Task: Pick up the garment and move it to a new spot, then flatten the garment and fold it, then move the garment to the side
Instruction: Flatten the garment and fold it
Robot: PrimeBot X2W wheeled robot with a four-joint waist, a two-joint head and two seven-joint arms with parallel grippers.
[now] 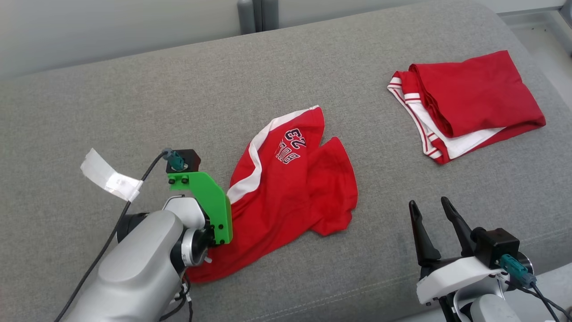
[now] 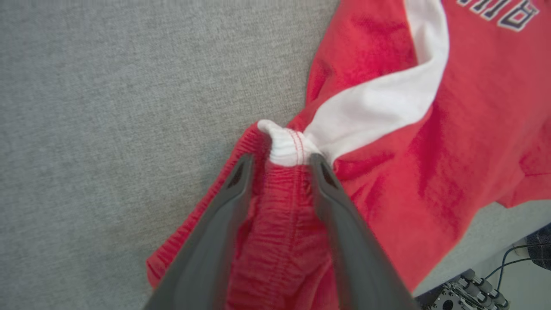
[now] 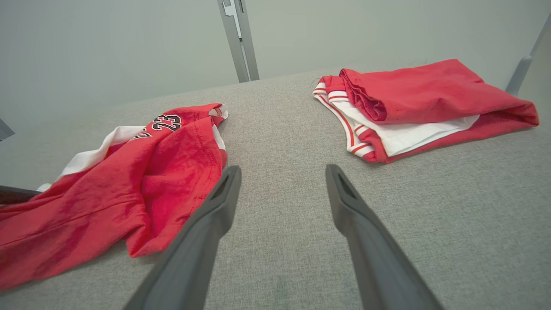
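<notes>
Right, the garment (image 1: 290,188), a pair of red shorts with a white side stripe and a dark printed "23", lies rumpled at the middle of the grey cushion (image 1: 134,112), legs pointing far and right. Its ribbed elastic waistband sits at the near-left end, and that's where the left gripper (image 2: 280,162) is: the two dark fingers straddle a bunched ridge of waistband, with a white nub of fabric poking up at the tips. The right gripper (image 1: 429,203) stands near and to the right of the garment, clear of it, jaws spread wide over bare cushion. Count two red pieces of clothing: the second, a folded garment (image 1: 473,98) with white lining and striped trim, rests far right, well apart. The cushion is a coarse woven fabric; a bright green bracket (image 1: 214,201) rides the left wrist
</notes>
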